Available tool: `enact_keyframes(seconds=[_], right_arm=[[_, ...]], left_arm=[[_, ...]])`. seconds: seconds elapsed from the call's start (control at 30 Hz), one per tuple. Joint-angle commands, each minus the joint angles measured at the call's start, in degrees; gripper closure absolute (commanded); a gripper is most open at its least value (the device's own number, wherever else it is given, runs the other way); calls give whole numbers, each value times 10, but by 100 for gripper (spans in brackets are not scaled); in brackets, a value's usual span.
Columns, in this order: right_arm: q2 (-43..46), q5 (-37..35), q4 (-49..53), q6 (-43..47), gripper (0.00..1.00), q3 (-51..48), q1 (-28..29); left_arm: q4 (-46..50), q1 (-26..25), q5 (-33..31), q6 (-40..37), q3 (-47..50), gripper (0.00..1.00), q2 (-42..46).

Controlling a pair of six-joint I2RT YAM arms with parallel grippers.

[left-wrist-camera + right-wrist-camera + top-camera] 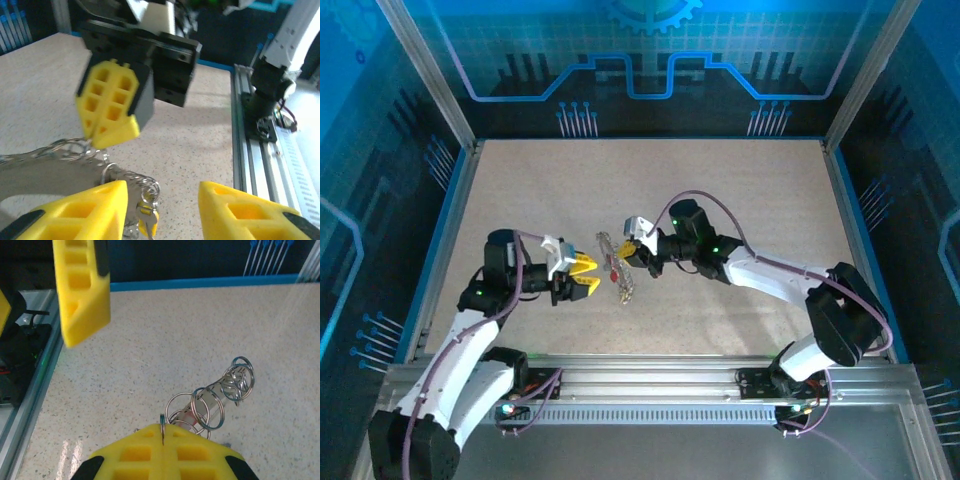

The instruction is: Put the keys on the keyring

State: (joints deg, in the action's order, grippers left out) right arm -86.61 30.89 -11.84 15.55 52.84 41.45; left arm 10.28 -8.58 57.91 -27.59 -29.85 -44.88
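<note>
At the centre of the table, top view, you have the keyring: a stretched silvery coil with a red piece on it. The left gripper sits just at its 9 o'clock, yellow fingers parted, nothing visibly held. The right gripper is at the coil's 1 o'clock, gripping its side.

Left wrist view: your left gripper is at 6 o'clock, jaws apart with a clear gap. A yellow-headed key hangs off the keyring in that gap, close to the 7 o'clock finger. The right gripper at 11 o'clock pinches the chain partway along.

Right wrist view: the right gripper is at 6 o'clock, jaws clamped on a thin loop of the keyring. The coil runs off toward 3 o'clock. One left gripper finger is at 11 o'clock.
</note>
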Motion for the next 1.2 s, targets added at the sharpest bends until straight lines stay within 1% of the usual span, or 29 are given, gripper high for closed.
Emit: enact_keyframes(seconds=[0.0, 0.03, 0.1, 0.17, 0.37, 0.5, 0.63, 0.73, 0.83, 1.0, 1.17], right_arm=[[23, 74, -41, 45, 100, -8, -1], [26, 93, -40, 64, 100, -11, 0], [28, 87, -50, 57, 100, -16, 4], [28, 97, -57, 50, 100, -17, 5], [35, 113, -60, 48, 100, -20, 15], [39, 119, -45, 61, 100, -17, 22], [42, 117, -40, 83, 100, -19, 32], [39, 109, -40, 85, 100, -17, 40], [31, 97, -20, 96, 100, -11, 51], [25, 90, -20, 102, 100, -8, 60], [26, 82, -13, 110, 100, -12, 60]], left_arm=[[-5, -32, -19, -69, 10, 61, 6], [-8, -40, -29, -67, 9, 62, 4], [-8, -49, -32, -67, 6, 65, -3], [-1, -54, -24, -78, 6, 68, -8], [14, -63, -37, -102, 5, 71, -9], [0, -66, -67, -102, 7, 70, -3], [-22, -67, -90, -94, 14, 67, 7], [-41, -71, -95, -87, 20, 67, 9], [-45, -76, -96, -85, 22, 67, 7], [-46, -78, -106, -87, 23, 68, 8], [-50, -78, -133, -91, 28, 64, 26]])
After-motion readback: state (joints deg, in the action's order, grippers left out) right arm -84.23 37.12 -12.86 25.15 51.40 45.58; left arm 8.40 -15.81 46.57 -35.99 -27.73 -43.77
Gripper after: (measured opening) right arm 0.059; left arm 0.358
